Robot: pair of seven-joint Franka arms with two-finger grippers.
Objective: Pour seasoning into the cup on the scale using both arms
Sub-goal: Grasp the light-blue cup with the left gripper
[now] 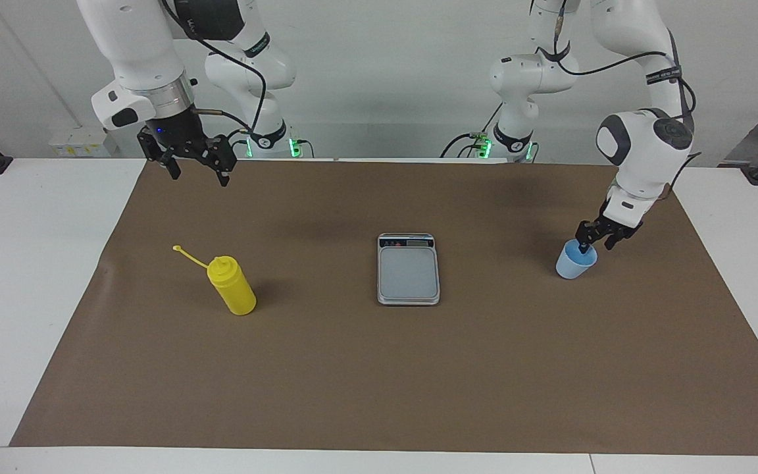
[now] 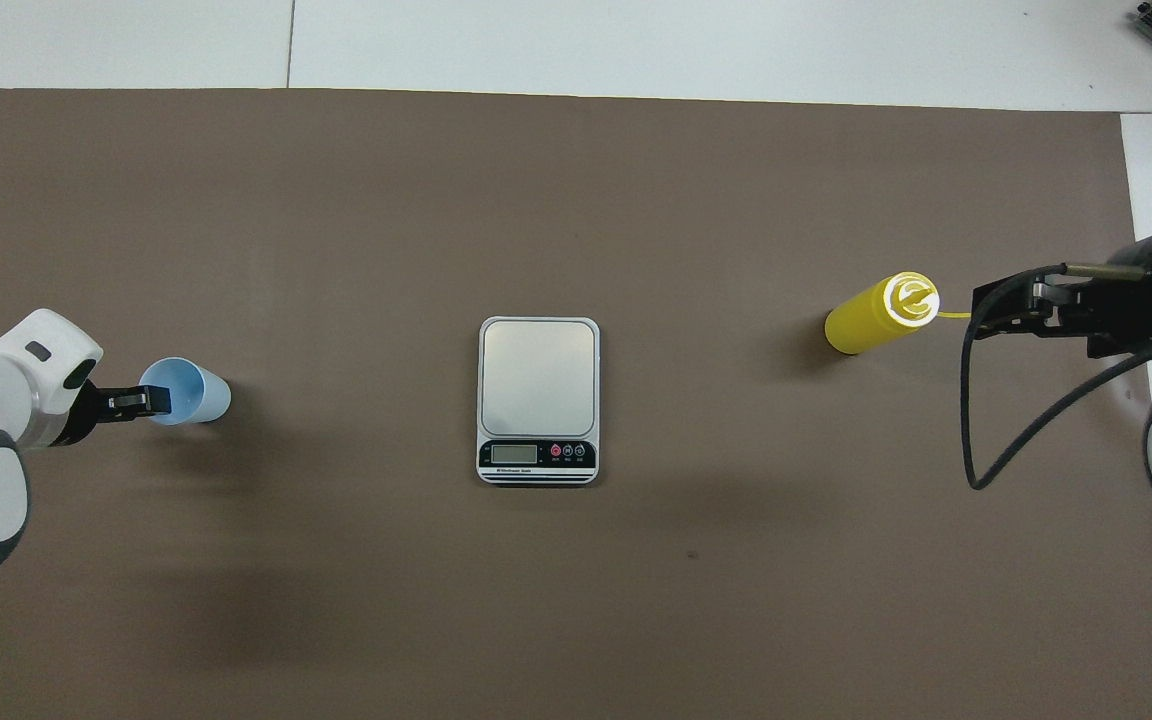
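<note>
- Facing view: we see the left tool [image 1: 594, 238] low at the cup [image 1: 576, 259], one finger dipped inside the rim and the other outside it; whether the wall is already pinched we cannot tell. The cup stands on the brown mat [image 1: 379, 382] near the counter edge at the left arm's end. The scale [image 1: 408, 268] lies mid-counter with nothing on its plate. The seasoning [image 1: 231, 285] stands upright toward the right arm's end. The right tool [image 1: 196, 171] waits, raised over the mat's edge by the robots, its fingers apart.
- Overhead view: we find the left tool [image 2: 141, 401] at the cup's [image 2: 188, 391] rim on the side toward the left arm's edge. The scale [image 2: 538, 399] lies centrally. The seasoning [image 2: 881, 313] stands just beside the right tool [image 2: 1016, 306], with its cap strap pointing toward that tool.
- Risk, in our judgement: a thin-walled cup pinched on one side may tilt, slip or deform when lifted, or tip if the fingers close off-centre.
</note>
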